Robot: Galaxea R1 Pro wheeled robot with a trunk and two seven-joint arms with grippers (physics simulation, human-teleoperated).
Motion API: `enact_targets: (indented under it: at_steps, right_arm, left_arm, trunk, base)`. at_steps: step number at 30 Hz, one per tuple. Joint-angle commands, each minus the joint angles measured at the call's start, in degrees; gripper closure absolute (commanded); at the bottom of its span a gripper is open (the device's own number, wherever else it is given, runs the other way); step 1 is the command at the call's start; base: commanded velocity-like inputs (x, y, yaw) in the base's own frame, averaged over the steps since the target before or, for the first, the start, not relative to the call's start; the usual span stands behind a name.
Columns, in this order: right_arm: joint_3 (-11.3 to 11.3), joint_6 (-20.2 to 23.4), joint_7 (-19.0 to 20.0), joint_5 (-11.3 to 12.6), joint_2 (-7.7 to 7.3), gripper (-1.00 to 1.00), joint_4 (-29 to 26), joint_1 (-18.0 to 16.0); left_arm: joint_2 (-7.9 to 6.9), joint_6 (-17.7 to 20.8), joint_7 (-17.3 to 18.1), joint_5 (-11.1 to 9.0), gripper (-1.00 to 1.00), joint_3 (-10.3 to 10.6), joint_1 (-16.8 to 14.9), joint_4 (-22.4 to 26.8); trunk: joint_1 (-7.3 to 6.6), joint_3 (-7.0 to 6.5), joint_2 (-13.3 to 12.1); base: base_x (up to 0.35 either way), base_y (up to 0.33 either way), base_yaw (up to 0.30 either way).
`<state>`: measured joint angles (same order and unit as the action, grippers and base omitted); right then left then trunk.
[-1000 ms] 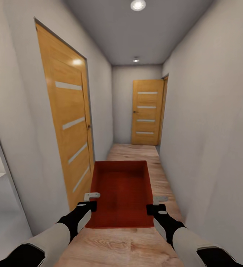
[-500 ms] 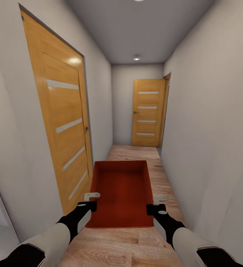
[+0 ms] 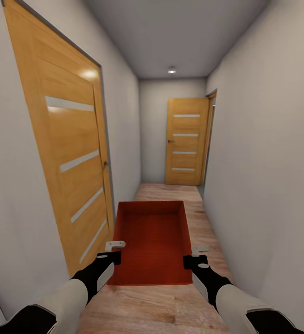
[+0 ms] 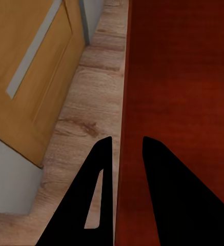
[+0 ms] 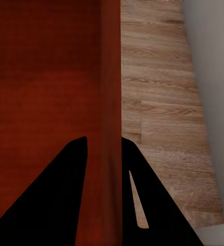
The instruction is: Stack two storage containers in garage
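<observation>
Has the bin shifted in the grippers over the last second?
No. The bin sits the same against both grippers; only the left door has drawn nearer as the robot advances.

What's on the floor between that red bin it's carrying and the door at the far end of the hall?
Nothing: in the head view, bare wood plank floor runs from the red bin to the far door.

Left gripper (image 4: pixel 123 148) straddling the thin wall of the red bin (image 4: pixel 183 77), one dark finger (image 4: pixel 96 195) outside, the other inside. Wood plank floor (image 4: pixel 86 113) below, orange door (image 4: pixel 29 66) beside it, grey wall (image 4: pixel 9 184) at the corner.
</observation>
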<state>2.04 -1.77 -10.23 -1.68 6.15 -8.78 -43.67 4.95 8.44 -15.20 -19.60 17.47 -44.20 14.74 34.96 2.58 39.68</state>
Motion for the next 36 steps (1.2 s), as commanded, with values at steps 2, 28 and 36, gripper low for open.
enact_targets:
  at_steps: [2,28,36]
  right_arm:
    - [0.2,-0.1,0.4,0.5,0.01,1.0,0.2,0.0]
    - [0.2,0.0,0.4,0.5,0.01,1.0,0.2,0.0]
    - [0.2,-0.1,0.4,0.5,-0.01,1.0,0.2,0.0]
  left_arm:
    - [-1.79,-0.4,-1.1,1.3,1.0,-3.1,-0.1,0.3]
    - [-1.79,-0.4,-1.1,1.3,1.0,-3.1,-0.1,0.3]
    - [-1.79,-0.4,-1.1,1.3,1.0,-3.1,-0.1,0.3]
  trunk:
    - [0.05,0.1,0.1]
    - [0.05,0.1,0.1]
    - [0.05,0.1,0.1]
  base:
    - [0.322,0.0,0.0]
    - [0.322,0.0,0.0]
    - [0.322,0.0,0.0]
